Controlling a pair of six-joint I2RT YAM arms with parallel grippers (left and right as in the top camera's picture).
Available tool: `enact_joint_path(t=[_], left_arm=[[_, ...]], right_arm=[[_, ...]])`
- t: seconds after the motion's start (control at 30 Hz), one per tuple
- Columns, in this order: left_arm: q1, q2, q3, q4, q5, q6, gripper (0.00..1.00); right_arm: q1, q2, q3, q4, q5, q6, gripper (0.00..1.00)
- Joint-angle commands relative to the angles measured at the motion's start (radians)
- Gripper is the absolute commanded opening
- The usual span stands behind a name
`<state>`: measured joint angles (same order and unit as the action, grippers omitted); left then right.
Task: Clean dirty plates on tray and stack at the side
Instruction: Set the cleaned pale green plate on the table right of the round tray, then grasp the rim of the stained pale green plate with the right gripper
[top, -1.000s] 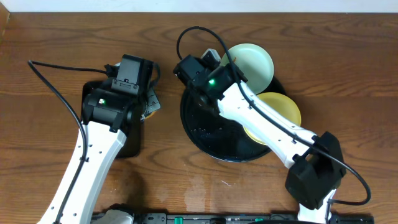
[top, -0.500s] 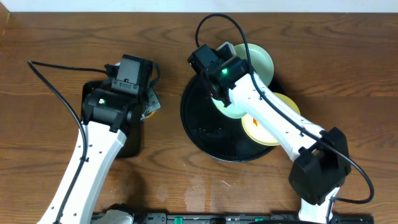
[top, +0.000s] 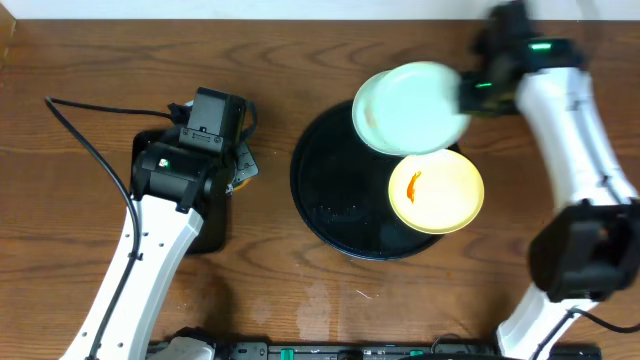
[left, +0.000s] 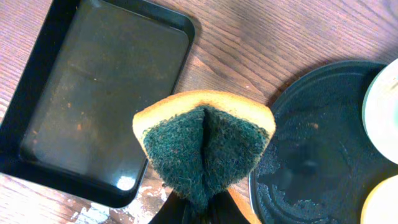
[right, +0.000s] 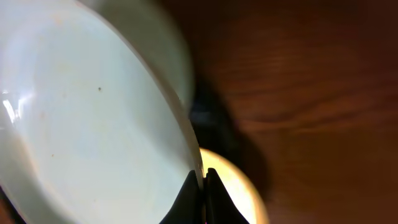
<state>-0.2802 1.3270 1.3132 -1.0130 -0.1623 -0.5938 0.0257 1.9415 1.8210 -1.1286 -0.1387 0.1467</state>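
Pinching the rim of a tilted pale blue plate (right: 93, 112) in the tightly closed right gripper (right: 200, 177), yellow plate (right: 233, 186) just below the fingertips. Only from overhead: overlapping a second blue plate (top: 360, 112) at the round tray (top: 330, 190) rim, orange smear (top: 413, 185) on the yellow one, forearm stretched far forward. Squeezing a folded sponge (left: 205, 140) in the left gripper (left: 198, 210), rectangular tray (left: 93, 93) left of the fingers, round tray right.

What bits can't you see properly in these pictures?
Overhead: second blue plate, mostly hidden under the held plate.
Overhead: right arm, blurred by motion.
Right wrist: yellow plate, blurred, cut by the bottom edge.
Left wrist: left gripper, cut off at the bottom edge behind the sponge.
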Motion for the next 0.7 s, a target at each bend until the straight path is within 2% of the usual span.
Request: enact_joint_path(t=[0.0, 0.2, 0.4, 0.53, 0.57, 0.67], left_arm=[[0.005, -0.014, 0.015, 0.0, -0.002, 0.014, 0.08], [0.005, -0.014, 0.015, 0.001, -0.002, 0.014, 0.08], [0.005, -0.014, 0.015, 0.001, -0.002, 0.014, 0.08], [0.005, -0.014, 0.015, 0.0, -0.002, 0.014, 0.08], [0.005, -0.014, 0.015, 0.0, -0.002, 0.014, 0.08], [0.005, -0.014, 0.015, 0.0, -0.002, 0.014, 0.08]], right_arm=[[-0.172, -0.03, 0.006, -0.004, -0.194, -0.044, 0.01], [-0.381, -0.029, -0.041, 0.027, -0.174, -0.029, 0.01], [-0.417, -0.029, -0.191, 0.162, -0.017, 0.081, 0.01], [-0.417, -0.029, -0.307, 0.282, 0.019, 0.128, 0.01], [-0.417, -0.028, -0.351, 0.321, 0.056, 0.184, 0.01], [-0.417, -0.028, -0.397, 0.354, 0.09, 0.22, 0.01]])
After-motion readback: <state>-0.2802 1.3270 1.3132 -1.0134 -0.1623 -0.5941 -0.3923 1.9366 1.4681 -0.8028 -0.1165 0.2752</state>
